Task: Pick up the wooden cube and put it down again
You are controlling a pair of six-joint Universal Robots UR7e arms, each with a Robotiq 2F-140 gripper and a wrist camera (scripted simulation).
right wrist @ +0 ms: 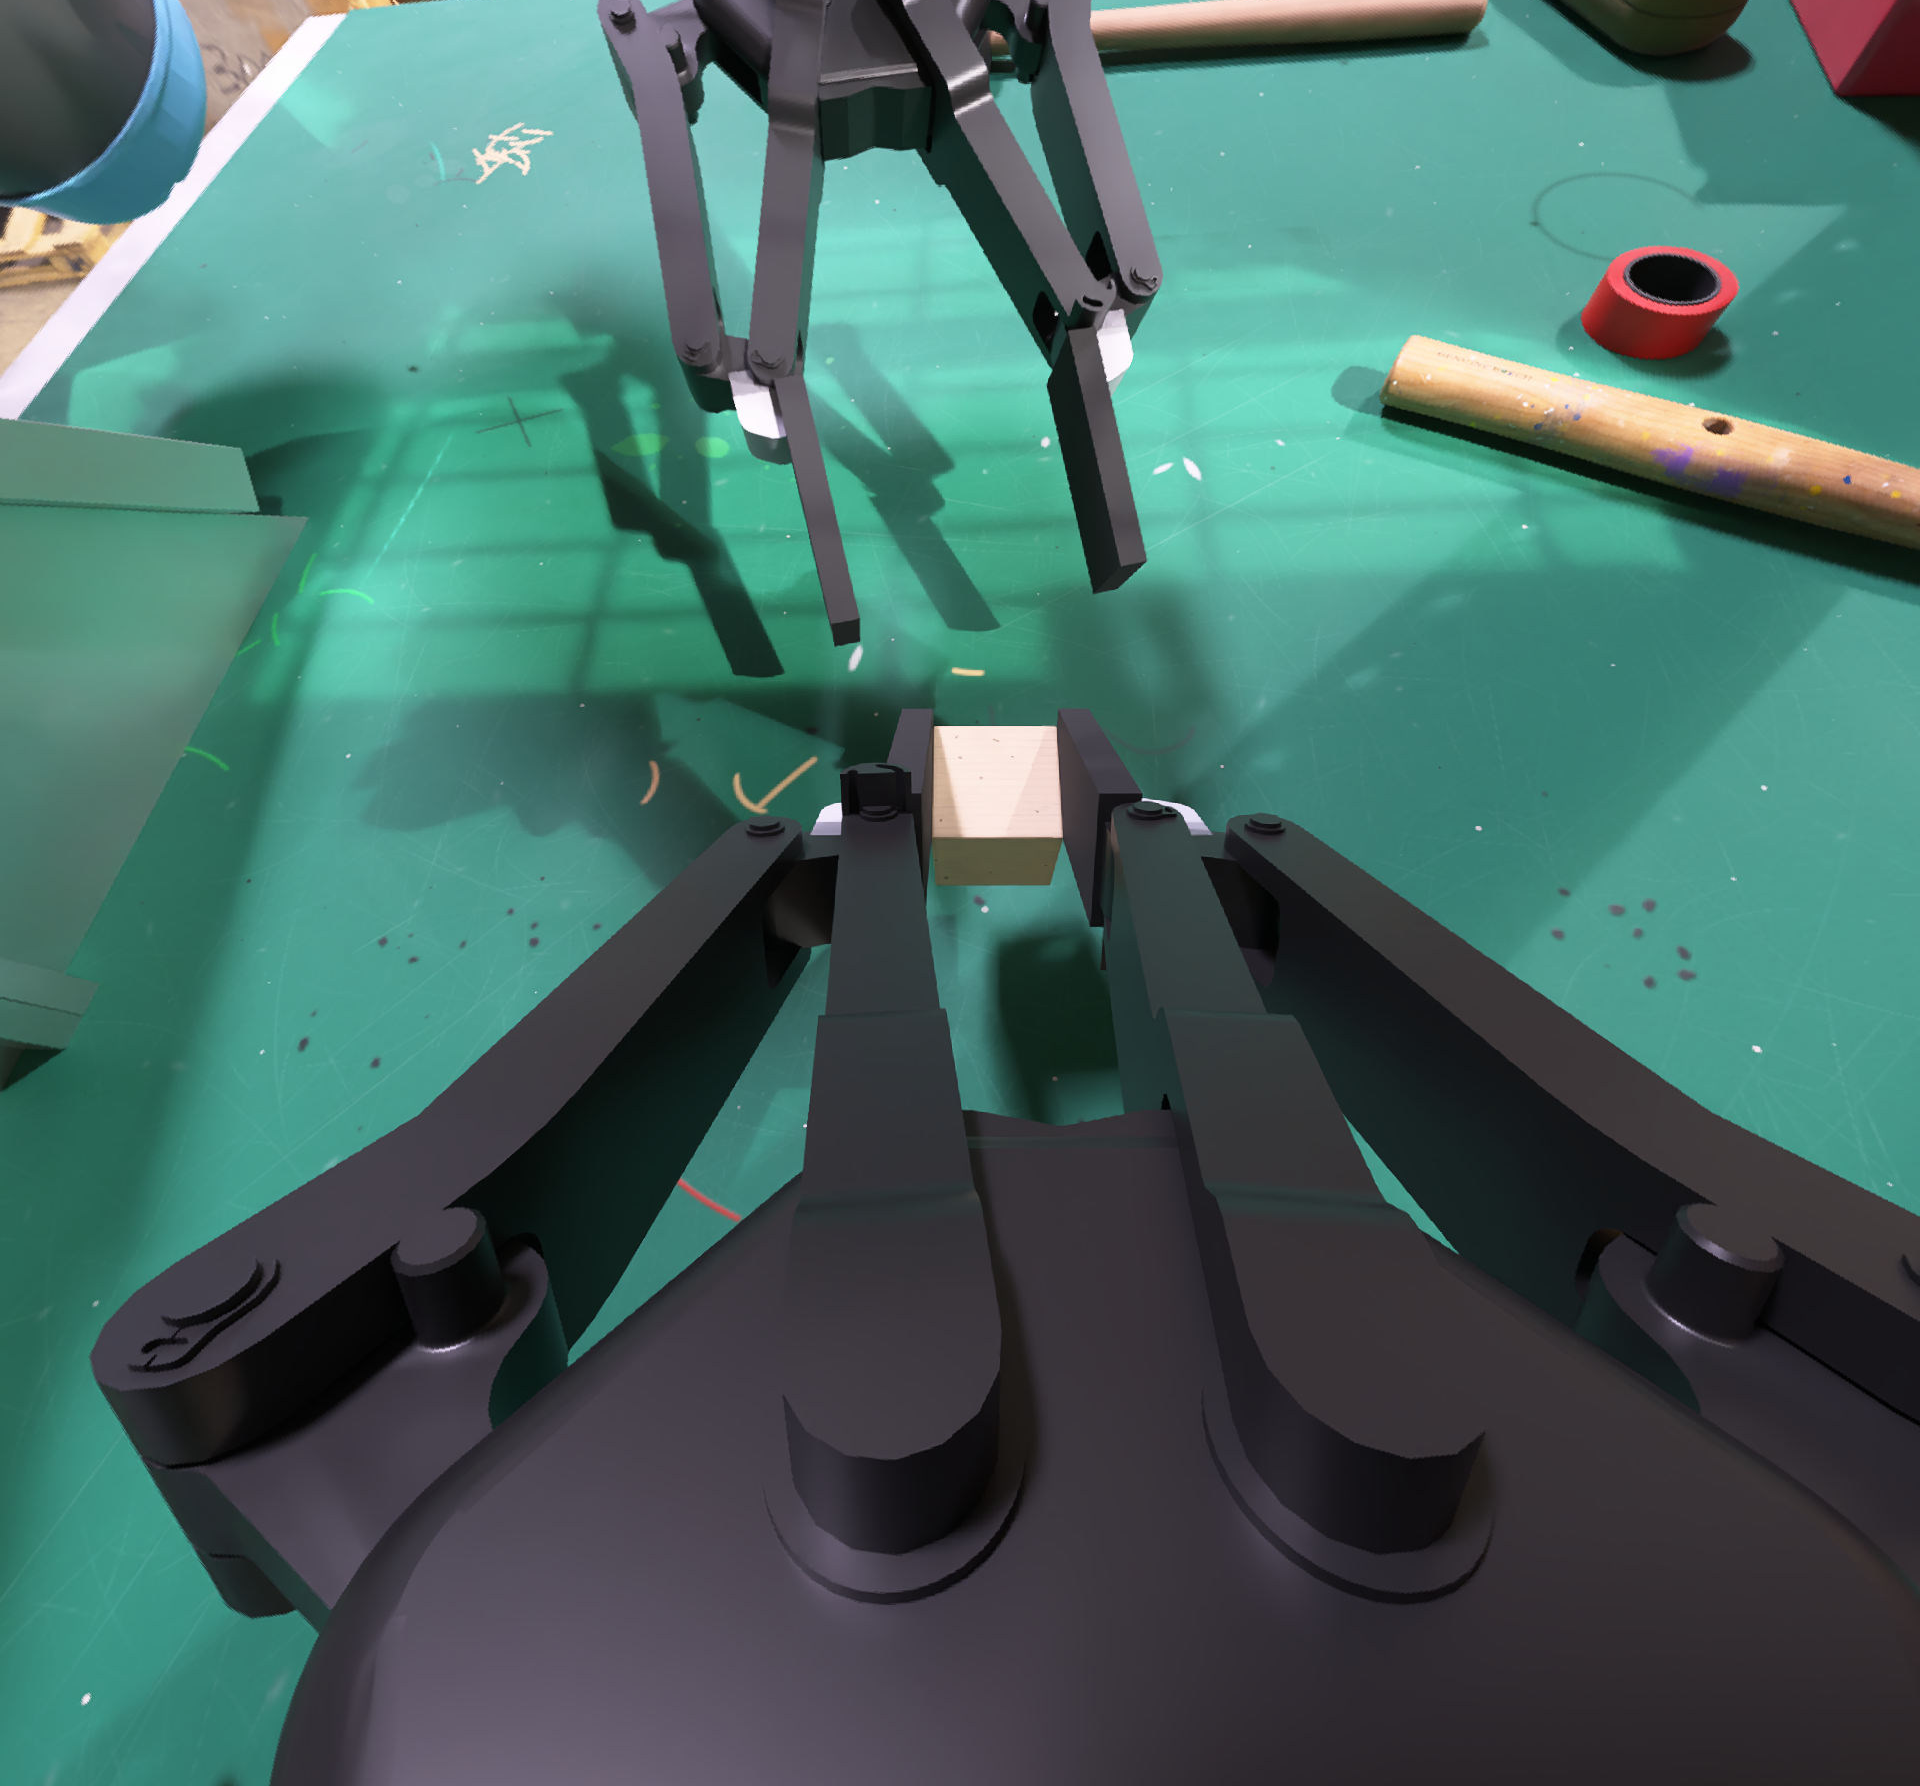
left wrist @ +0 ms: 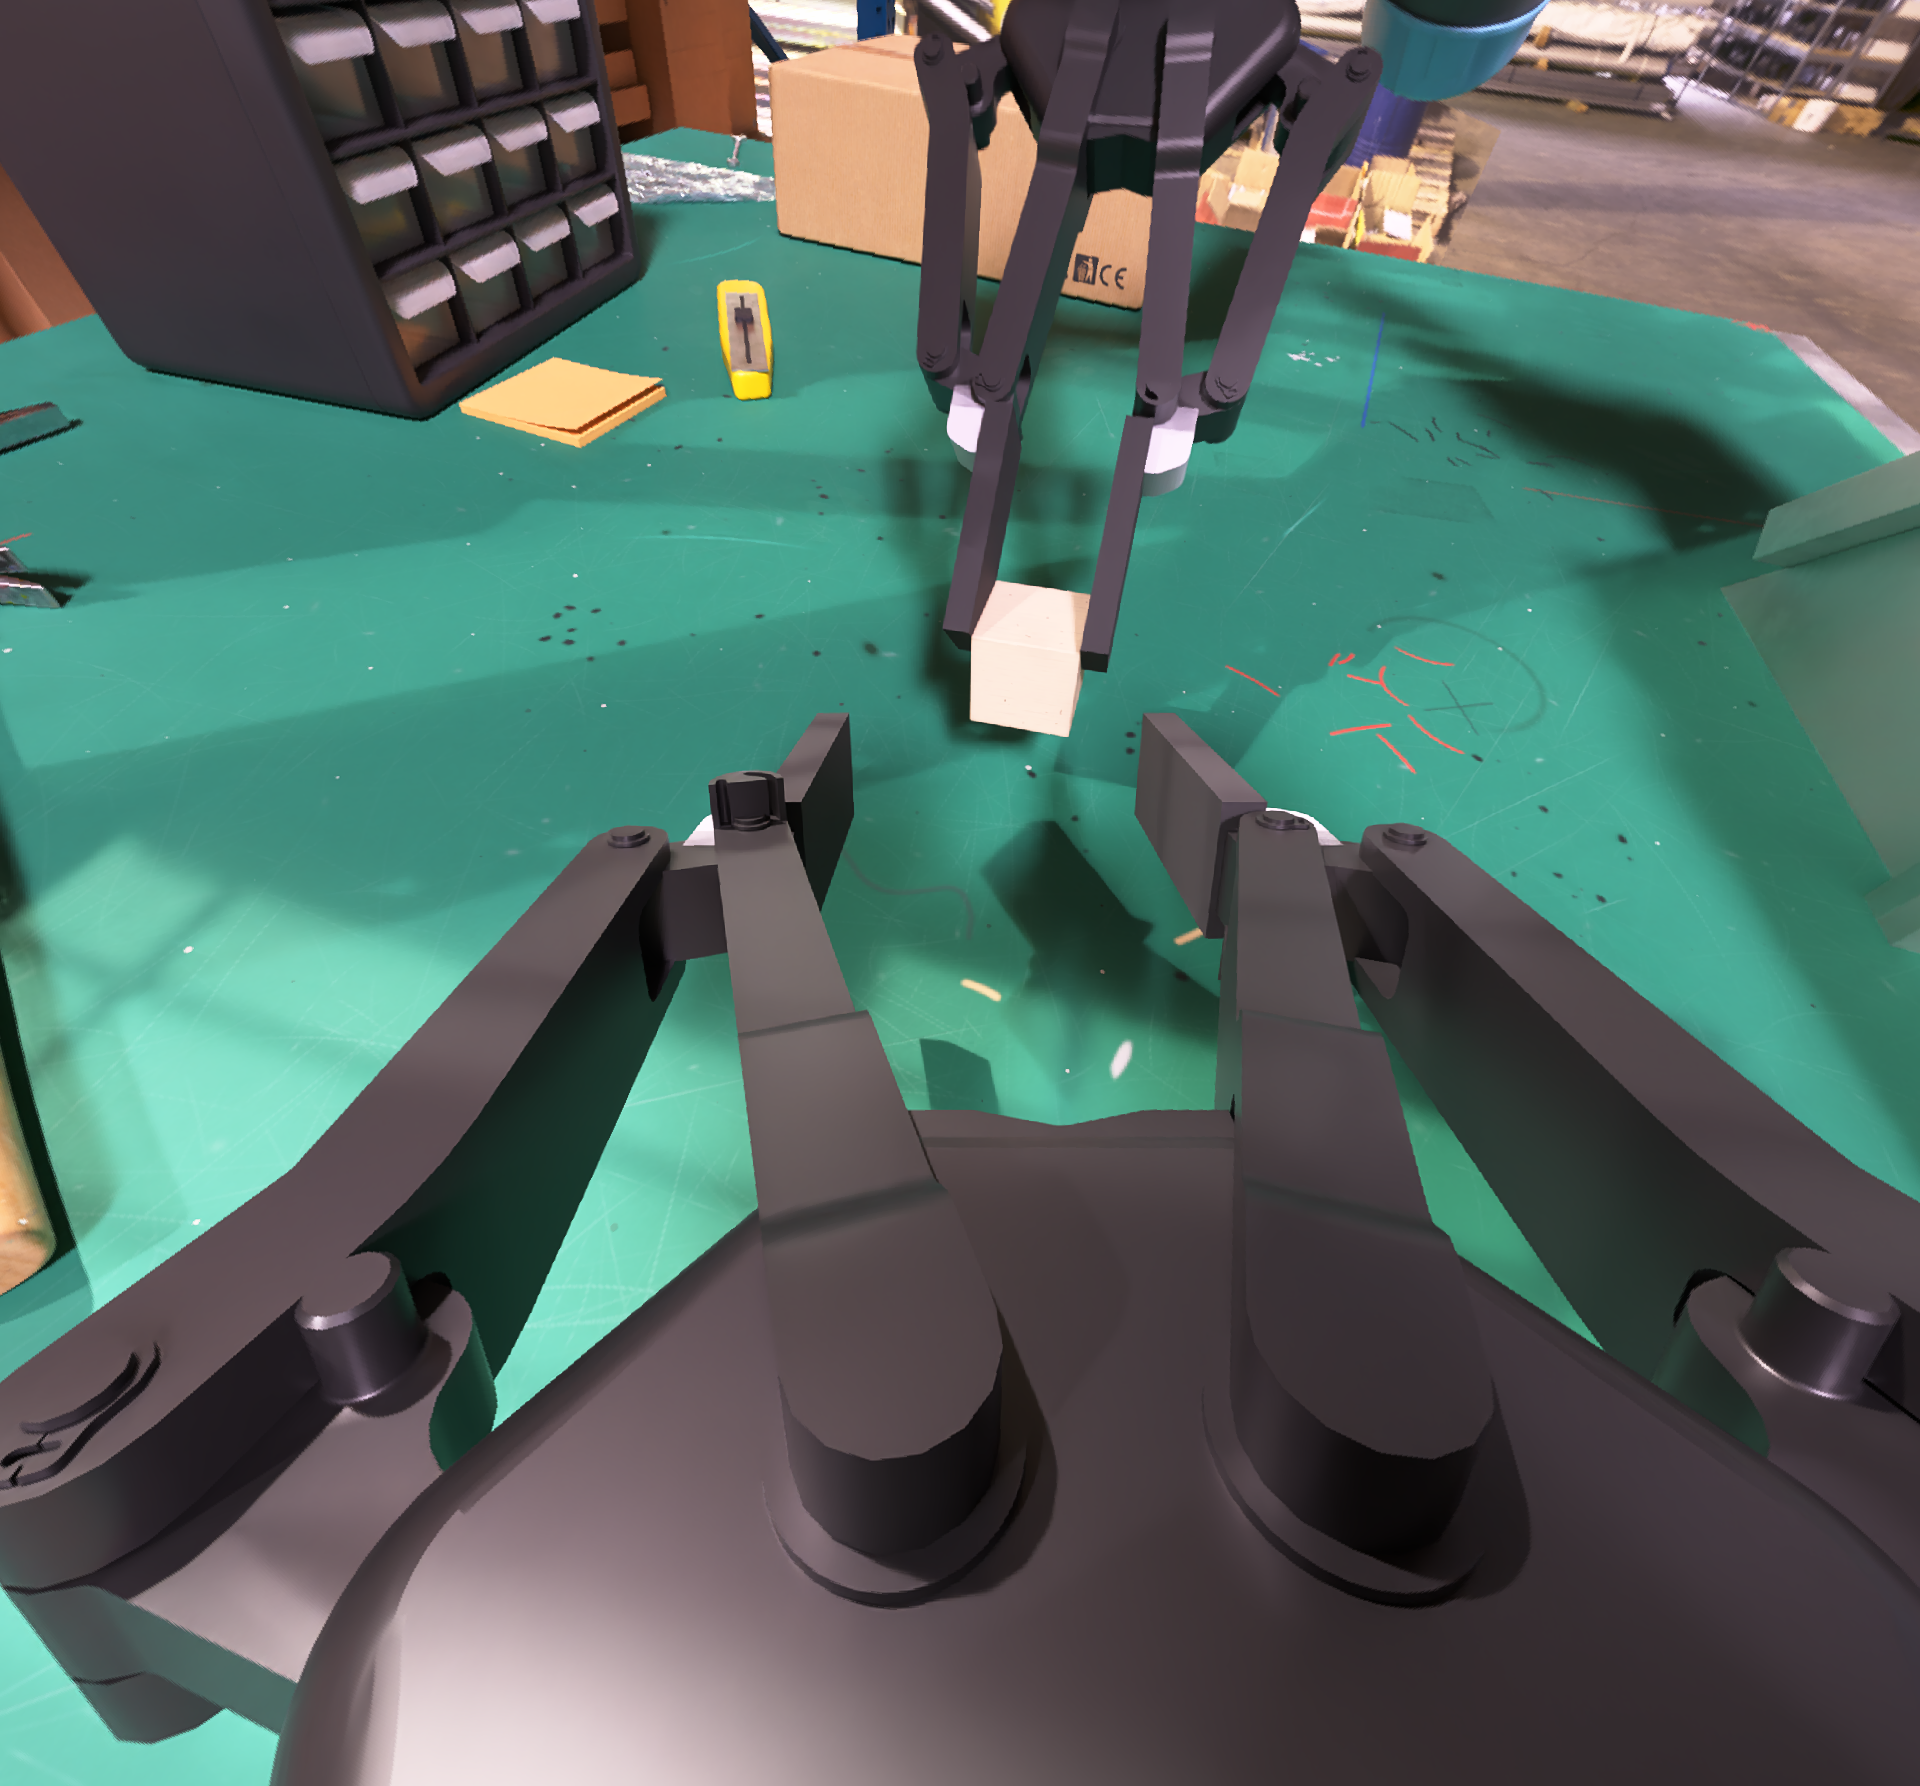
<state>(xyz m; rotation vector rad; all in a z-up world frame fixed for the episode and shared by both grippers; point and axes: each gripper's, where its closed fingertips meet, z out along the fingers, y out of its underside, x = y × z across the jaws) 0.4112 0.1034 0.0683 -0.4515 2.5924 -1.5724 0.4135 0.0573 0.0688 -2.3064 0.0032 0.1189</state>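
Wooden cube pinched over the green bench.

Green bench (right wrist: pixel 1455 801), then cardboard box (left wrist: pixel 862 147) with a printed mark at the far edge. Left gripper (left wrist: pixel 992 760) spread, holding nothing. Right gripper (right wrist: pixel 995 801) squeezing wooden cube (right wrist: pixel 992 796), lifted mid-bench, flat face up, no long side.

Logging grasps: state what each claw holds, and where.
Right claw grips the wooden cube by two opposite side faces, off the table. Left claw holds nothing.
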